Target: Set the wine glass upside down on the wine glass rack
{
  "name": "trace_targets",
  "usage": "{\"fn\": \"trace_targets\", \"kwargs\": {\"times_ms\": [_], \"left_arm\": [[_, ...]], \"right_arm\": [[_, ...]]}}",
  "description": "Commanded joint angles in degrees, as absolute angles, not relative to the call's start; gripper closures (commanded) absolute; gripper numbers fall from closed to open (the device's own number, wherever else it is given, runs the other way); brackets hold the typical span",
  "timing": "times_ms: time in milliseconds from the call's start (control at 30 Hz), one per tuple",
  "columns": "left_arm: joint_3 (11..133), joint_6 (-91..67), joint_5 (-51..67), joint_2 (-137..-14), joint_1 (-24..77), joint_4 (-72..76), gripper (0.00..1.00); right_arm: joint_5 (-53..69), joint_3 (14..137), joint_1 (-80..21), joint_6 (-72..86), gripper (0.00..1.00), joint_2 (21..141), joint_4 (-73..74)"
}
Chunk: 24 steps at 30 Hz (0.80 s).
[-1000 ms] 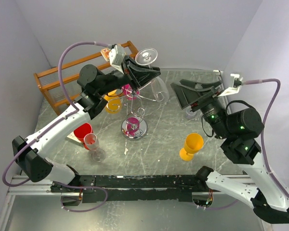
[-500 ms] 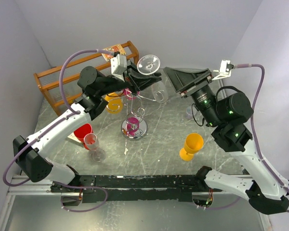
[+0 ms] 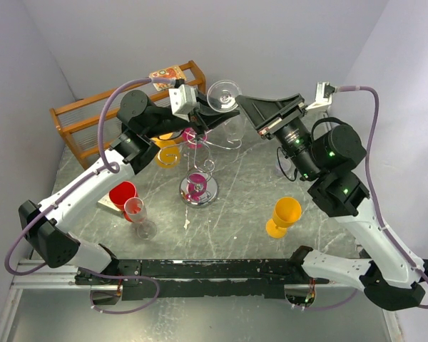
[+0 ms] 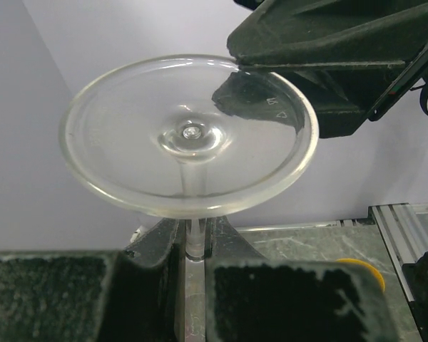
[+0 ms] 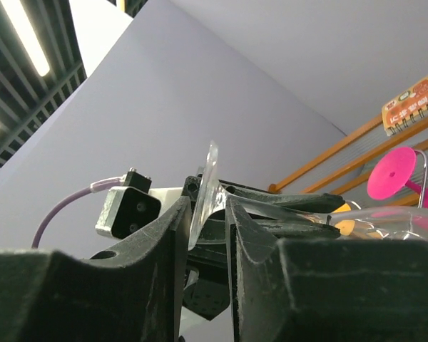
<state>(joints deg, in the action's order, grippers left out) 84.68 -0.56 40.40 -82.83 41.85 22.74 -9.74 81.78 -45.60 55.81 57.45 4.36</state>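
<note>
The clear wine glass (image 3: 223,95) hangs tilted in the air above the back of the table. My left gripper (image 3: 212,116) is shut on its stem, which in the left wrist view is pinched between the pads (image 4: 192,239) under the round foot (image 4: 189,135). My right gripper (image 3: 241,101) has come in from the right. Its two fingers straddle the rim of the foot (image 5: 208,192), narrowly apart, with gaps showing beside the thin glass edge. The silver wire wine glass rack (image 3: 198,189) stands below on its round base. A pink glass (image 3: 195,135) hangs on it.
A brown wooden shelf rack (image 3: 78,121) with a booklet (image 3: 165,75) on it stands at the back left. A yellow goblet (image 3: 284,216) is at front right. A red cup (image 3: 121,194) and a clear flute (image 3: 138,214) stand front left, and an orange glass (image 3: 169,153) sits near the rack.
The right arm moved slightly up and left to the glass's foot, and its jaws narrowed around the rim. The left arm tilted the glass slightly.
</note>
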Motion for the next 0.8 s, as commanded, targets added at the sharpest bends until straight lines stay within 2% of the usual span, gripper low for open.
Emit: {"fn": "trace_targets", "kwargs": {"times_ms": [0,433,500,600,667,700,767], "left_arm": [[86.05,0.94,42.46,-83.18,41.88,25.37,0.93],[87.53,0.06,45.36,-83.72,41.91,27.29,0.93],[87.58,0.46,45.84,-83.68,41.92,27.23,0.93],[87.09,0.26,45.61,-83.38,41.92,27.84,0.93],[86.24,-0.52,44.97,-82.99,41.94,29.31,0.93],[85.7,-1.19,44.42,-82.71,41.96,30.27,0.91],[84.51,-2.73,43.27,-82.1,41.87,32.38,0.78]], "right_arm": [[-10.22,83.12,-45.53,57.51,0.75,58.02,5.96],[-9.42,86.42,-45.56,57.92,0.77,60.54,8.17],[-9.32,86.8,-45.5,58.1,0.84,60.8,8.42],[-9.32,87.0,-45.55,58.27,1.0,61.02,8.35],[-9.7,87.39,-45.57,58.23,1.0,61.02,8.59],[-9.89,87.4,-45.59,58.19,1.0,60.94,8.5],[-10.08,87.25,-45.52,58.12,1.0,60.6,7.92]]}}
